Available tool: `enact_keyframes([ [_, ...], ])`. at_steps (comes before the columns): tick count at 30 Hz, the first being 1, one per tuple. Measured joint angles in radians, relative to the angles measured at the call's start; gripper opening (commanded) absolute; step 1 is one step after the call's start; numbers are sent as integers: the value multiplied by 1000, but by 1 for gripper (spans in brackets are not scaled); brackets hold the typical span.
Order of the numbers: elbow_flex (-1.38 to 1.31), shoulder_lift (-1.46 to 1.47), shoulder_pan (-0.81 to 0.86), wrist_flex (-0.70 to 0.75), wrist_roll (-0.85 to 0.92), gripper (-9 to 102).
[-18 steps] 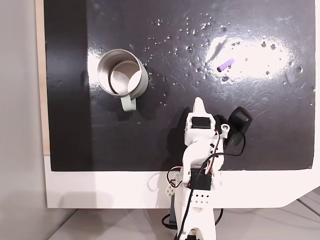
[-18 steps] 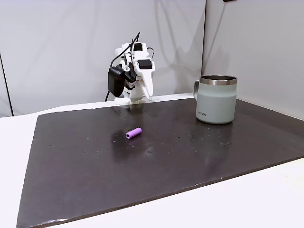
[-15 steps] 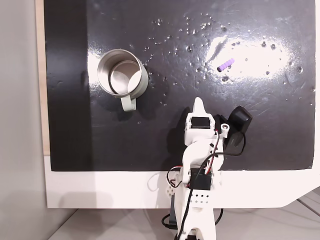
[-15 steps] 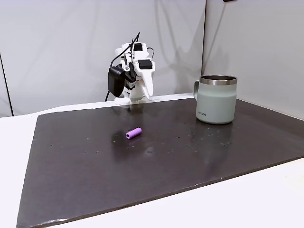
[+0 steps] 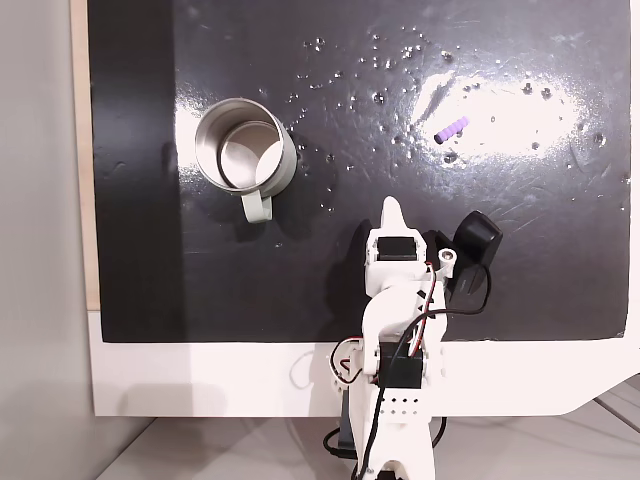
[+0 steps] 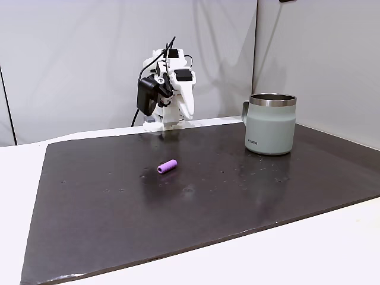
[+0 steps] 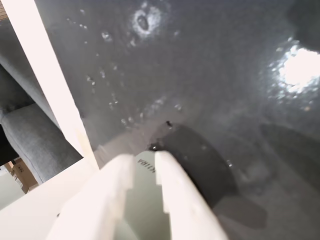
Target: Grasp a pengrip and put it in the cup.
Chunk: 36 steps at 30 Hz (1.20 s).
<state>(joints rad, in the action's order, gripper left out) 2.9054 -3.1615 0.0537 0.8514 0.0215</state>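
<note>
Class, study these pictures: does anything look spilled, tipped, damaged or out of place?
Nothing stands out. The cup stands upright, the pengrip lies alone on the dark mat, and the gripper holds nothing. The mat carries pale specks and glare.

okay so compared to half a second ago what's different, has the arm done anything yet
The arm has begun to move: in a fixed view from above the gripper has shifted slightly toward the left and drawn back, and in the fixed view from the side it has lifted a little. It grasped nothing. The pengrip and the cup lie unmoved on the black mat.
</note>
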Motion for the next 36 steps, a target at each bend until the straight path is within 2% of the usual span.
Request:
enact_keyframes([
  [5, -117, 92, -38, 41, 49, 0],
  [10, -333, 337, -74, 103, 66, 0],
  [19, -821, 867, -81, 330, 109, 0],
  [28, -1106, 1207, -107, 515, 186, 0],
  [36, -1244, 1447, -89, 537, 333, 0],
])
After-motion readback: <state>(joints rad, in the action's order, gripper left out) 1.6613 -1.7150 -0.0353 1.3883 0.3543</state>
